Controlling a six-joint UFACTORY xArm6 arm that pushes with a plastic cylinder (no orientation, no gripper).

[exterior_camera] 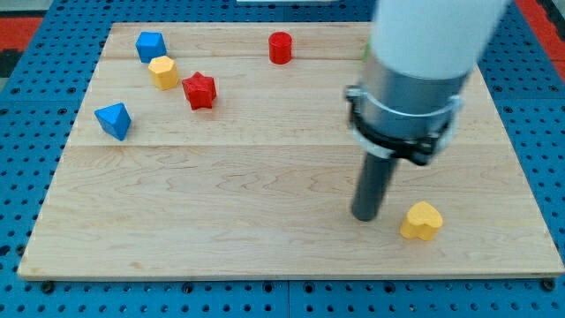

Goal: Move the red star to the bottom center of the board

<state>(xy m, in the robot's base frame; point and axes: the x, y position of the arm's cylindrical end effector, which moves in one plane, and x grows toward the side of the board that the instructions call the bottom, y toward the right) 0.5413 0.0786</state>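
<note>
The red star lies on the wooden board at the upper left, just right of and below a yellow hexagon block. My tip stands on the board at the lower right, far from the red star. A yellow heart block lies a short way to the right of my tip, apart from it.
A blue block sits at the top left above the yellow hexagon. Another blue block lies near the left edge. A red cylinder stands at the top centre. The arm's white body covers the upper right.
</note>
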